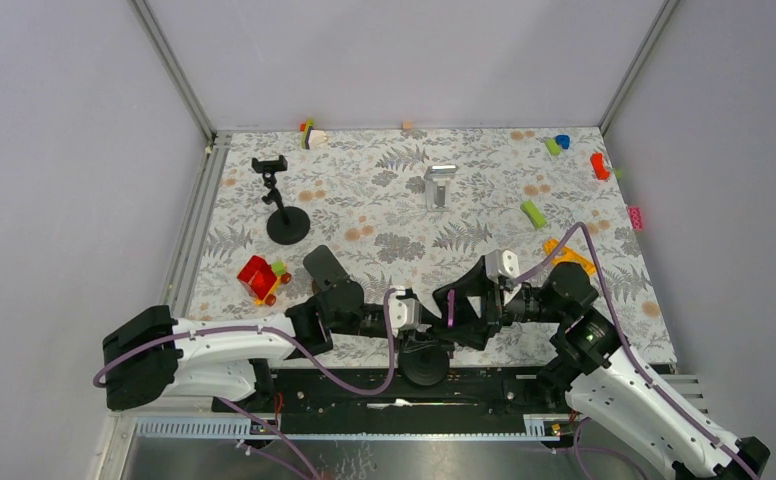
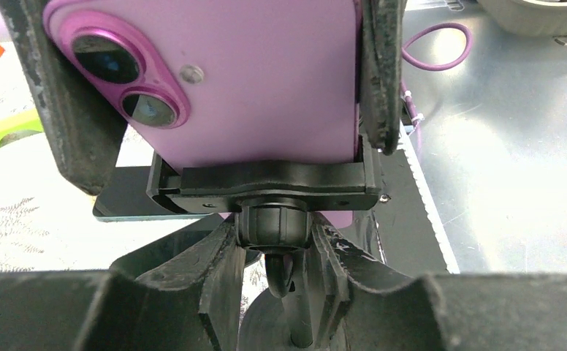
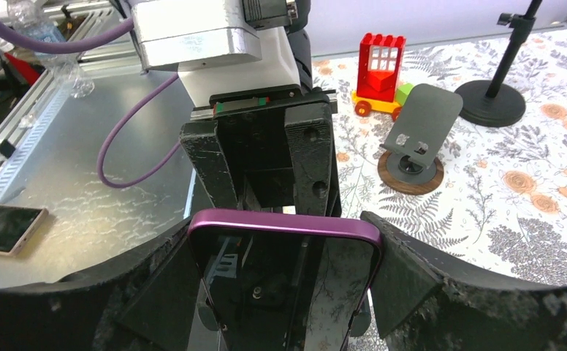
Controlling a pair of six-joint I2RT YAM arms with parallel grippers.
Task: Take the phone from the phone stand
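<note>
A purple phone (image 2: 266, 80) sat in the black cradle of the phone stand (image 2: 266, 183) at the lower centre of the overhead view, where the two wrists met and hid nearly all of it. In the left wrist view its back faced the lens. Its long axis ran up and down the frame, with the twin camera lenses at upper left and the top end cut off by the frame edge. In the right wrist view the dark screen faced the lens. One rounded short end was uppermost, and the rest ran off the bottom of the picture.

The right gripper (image 3: 284, 270) had its jaws clamped across the phone's width, one on each long edge. The left gripper (image 2: 273, 252) had its jaws closed around the stand's ball joint, just under the cradle. The stand's stem below them was dark and hard to make out.

A red toy block (image 3: 380, 62) and a second, tilted stand (image 3: 419, 124) stood at upper right of the right wrist view.
</note>
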